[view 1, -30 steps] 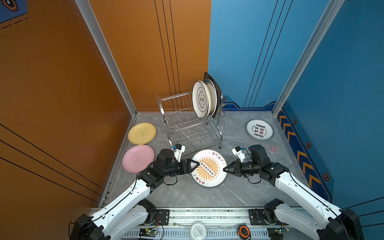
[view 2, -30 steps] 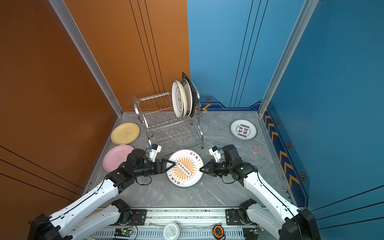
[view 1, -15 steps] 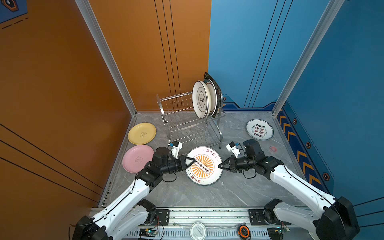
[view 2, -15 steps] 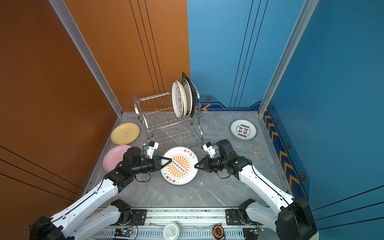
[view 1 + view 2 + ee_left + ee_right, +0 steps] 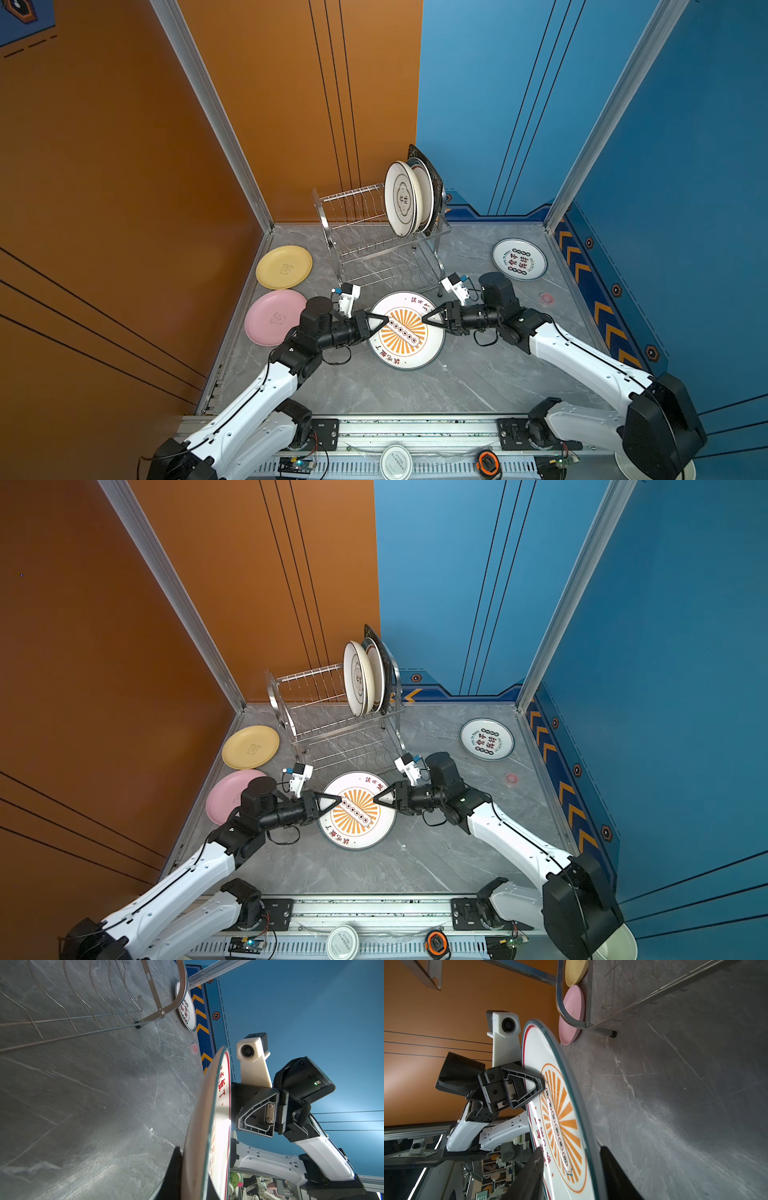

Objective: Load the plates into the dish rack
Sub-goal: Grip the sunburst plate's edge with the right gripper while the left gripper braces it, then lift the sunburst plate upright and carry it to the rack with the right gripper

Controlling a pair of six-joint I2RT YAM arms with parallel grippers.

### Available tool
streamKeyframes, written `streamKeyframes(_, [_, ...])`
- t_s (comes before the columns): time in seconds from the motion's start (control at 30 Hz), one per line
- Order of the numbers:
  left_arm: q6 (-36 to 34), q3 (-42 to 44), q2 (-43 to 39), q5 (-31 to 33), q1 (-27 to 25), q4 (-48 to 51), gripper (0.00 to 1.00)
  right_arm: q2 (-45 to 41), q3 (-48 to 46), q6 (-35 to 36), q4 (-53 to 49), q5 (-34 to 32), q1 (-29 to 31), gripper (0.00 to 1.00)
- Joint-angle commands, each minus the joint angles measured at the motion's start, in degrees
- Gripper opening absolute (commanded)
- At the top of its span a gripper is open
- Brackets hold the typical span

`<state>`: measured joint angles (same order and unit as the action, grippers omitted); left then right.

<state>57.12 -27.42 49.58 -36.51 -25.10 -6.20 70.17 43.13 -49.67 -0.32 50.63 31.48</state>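
Sunburst plate (image 5: 405, 332) sits between the two grippers, just in front of the dish rack (image 5: 374, 253) and over the middle of the grey table (image 5: 478, 374). Its printed face looks up toward the top camera. Being round, it has no long side of its own. The band of characters across its middle runs slantwise, from beside the left gripper (image 5: 385, 320) toward the front right. In the wrist views the plate shows nearly edge-on and tilted relative to the table; whether its front edge touches the table I cannot tell.

The left gripper is clamped on the plate's left rim. The right gripper (image 5: 424, 320) reaches in from the opposite side with its fingers (image 5: 534, 1169) parted, one on each side of the rim with a gap showing.

Several racked plates (image 5: 401, 199) stand upright on edge at the right end of the rack's upper tier, faces turned left, a black square one rearmost. Flat on the table lie a yellow plate (image 5: 284, 267) and a pink plate (image 5: 270, 316) left of the rack, and a white plate with characters (image 5: 519, 259) to its right.
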Motion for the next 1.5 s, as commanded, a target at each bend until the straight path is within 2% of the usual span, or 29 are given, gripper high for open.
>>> streamKeyframes(0.0, [1.26, -0.39, -1.33, -2.03, 0.49, -3.27, 0.0, 1.33, 0.9, -2.74, 7.0, 1.48, 1.08, 0.45])
streamKeyframes(0.13, [1.54, -0.43, -1.85, -1.51, 0.58, -3.22, 0.0, 1.81, 0.81, -3.5, 8.33, 2.03, 1.37, 0.35])
streamKeyframes(0.43, [1.64, -0.35, -2.47, -0.58, 1.03, -2.8, 0.0, 1.47, 1.1, -4.03, 8.32, 3.08, 1.3, 0.04])
streamKeyframes(0.47, [1.44, -0.43, -2.41, -0.62, 1.11, -2.57, 0.02, 1.49, 1.24, -4.01, 8.24, 3.07, 1.22, 0.01])
streamKeyframes(0.53, [0.71, -0.96, -2.38, -0.47, 1.26, -1.41, 0.15, 1.36, 1.88, -4.04, 7.56, 2.66, 0.96, 0.0])
streamKeyframes(0.6, [-0.83, -1.95, -2.63, -0.1, 1.58, 1.42, 0.33, 0.84, 2.96, -3.03, 4.65, 1.66, 0.38, 0.0])
streamKeyframes(0.67, [-2.91, -3.44, -3.37, 0.75, 2.14, 5.54, 0.56, 0.07, 5.61, 0.56, -2.39, -0.67, -0.2, 0.0])
streamKeyframes(0.77, [-5.4, -5.36, -4.83, 2.12, 4.07, 11.69, 0.75, -1.15, 10.18, 5.05, -12.51, -4.77, -0.84, 0.0])
streamKeyframes(0.9, [-8.42, -7.86, -7.07, 5.02, 7.26, 21.39, 0.93, -2.73, 16.3, 9.2, -24.39, -12.57, -1.6, 0.0])
streamKeyframes(1.0, [-10.65, -9.37, -8.33, 7.14, 9.12, 27.13, 1.0, -3.62, 21.52, 11.71, -32.01, -18.57, -1.35, 0.0])
streamKeyframes(1.2, [-13.37, -10.33, -9.85, 9.92, 10.92, 33.02, 0.98, -3.33, 34.69, 15.6, -47.1, -33.22, 1.37, 0.0])
streamKeyframes(1.47, [-15.44, -11.04, -8.67, 11.09, 11.16, 34.83, 0.98, 1.96, 53.5, 16.99, -58.55, -46.68, 9.63, 0.0])
